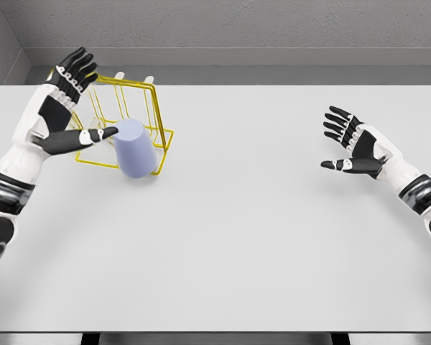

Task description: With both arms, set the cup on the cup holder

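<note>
A cup on a wire rack, with one hand beside it and the other held well away.

The pale blue cup (134, 148) is seen upside down and tilted at the front of the yellow rack (126, 122), at the table's (237, 237) left rear. The left hand (66, 108) is held just beside it — fingers spread upward over the rack, thumb stretched out to the cup's top edge, nothing gripped. The right hand (353, 142) is raised well apart at the right — palm turned inward, fingers splayed, holding nothing.
</note>
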{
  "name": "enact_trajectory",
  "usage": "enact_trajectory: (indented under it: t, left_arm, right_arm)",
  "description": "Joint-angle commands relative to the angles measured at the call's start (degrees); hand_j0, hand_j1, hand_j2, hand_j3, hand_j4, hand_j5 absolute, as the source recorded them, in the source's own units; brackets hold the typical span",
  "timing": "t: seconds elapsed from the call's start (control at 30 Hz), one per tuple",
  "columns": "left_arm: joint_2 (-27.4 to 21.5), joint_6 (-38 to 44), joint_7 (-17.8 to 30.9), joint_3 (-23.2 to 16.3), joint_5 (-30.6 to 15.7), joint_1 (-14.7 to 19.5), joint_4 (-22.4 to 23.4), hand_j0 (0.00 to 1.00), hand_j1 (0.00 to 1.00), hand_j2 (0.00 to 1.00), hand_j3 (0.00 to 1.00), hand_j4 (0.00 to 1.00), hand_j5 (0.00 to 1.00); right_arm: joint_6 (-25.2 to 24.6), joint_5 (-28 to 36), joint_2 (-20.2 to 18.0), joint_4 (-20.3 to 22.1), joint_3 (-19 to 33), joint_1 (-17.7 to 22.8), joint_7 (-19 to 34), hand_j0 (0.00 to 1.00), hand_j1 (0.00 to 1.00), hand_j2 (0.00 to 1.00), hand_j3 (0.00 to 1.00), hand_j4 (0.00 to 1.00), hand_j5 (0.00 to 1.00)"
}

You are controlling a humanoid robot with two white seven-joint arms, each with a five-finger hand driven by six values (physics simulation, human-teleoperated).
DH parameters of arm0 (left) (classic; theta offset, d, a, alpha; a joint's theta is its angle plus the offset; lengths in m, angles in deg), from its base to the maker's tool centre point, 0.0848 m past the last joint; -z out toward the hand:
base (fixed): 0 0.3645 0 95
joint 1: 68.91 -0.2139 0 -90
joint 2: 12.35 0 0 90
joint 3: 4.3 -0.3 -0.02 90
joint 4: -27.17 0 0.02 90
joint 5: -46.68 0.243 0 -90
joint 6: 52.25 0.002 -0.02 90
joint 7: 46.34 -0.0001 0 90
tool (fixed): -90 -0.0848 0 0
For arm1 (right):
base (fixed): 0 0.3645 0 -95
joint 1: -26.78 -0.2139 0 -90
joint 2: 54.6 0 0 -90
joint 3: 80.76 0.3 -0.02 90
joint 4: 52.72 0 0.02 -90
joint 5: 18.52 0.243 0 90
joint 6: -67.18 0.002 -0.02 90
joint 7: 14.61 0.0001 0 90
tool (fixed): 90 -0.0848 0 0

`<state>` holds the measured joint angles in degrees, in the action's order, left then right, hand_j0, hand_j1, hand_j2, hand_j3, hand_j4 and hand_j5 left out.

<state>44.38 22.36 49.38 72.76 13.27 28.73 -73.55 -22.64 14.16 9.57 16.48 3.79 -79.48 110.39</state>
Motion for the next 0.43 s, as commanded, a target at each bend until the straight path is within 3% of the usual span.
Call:
enact_trajectory:
  t: [0.0,0.13,0.27,0.4]
  left_arm:
    - [-1.19,-1.67,0.09,1.87,-0.08,-0.17,-0.27,1.00,1.00,1.00,1.00,1.00,1.00]
    - [-4.53,-5.62,-0.18,3.36,0.45,-3.51,-0.27,1.00,1.00,1.00,1.00,1.00,1.00]
    - [-6.55,-6.59,0.09,7.67,3.17,-8.35,-0.27,1.00,1.00,1.00,1.00,1.00,1.00]
    - [-7.43,-6.68,0.09,8.72,3.26,-9.05,-0.27,1.00,1.00,1.00,1.00,1.00,1.00]
  right_arm:
    - [-0.01,0.36,-0.01,0.06,0.00,0.00,0.00,1.00,1.00,1.00,1.00,1.00,1.00]
    - [-0.01,0.28,-0.01,0.06,0.00,0.00,0.00,1.00,1.00,1.00,1.00,1.00,1.00]
    - [-0.01,0.36,-0.01,0.06,0.00,0.00,0.00,1.00,1.00,1.00,1.00,1.00,1.00]
    - [-0.01,0.36,-0.01,0.06,0.00,0.00,0.00,1.00,1.00,1.00,1.00,1.00,1.00]
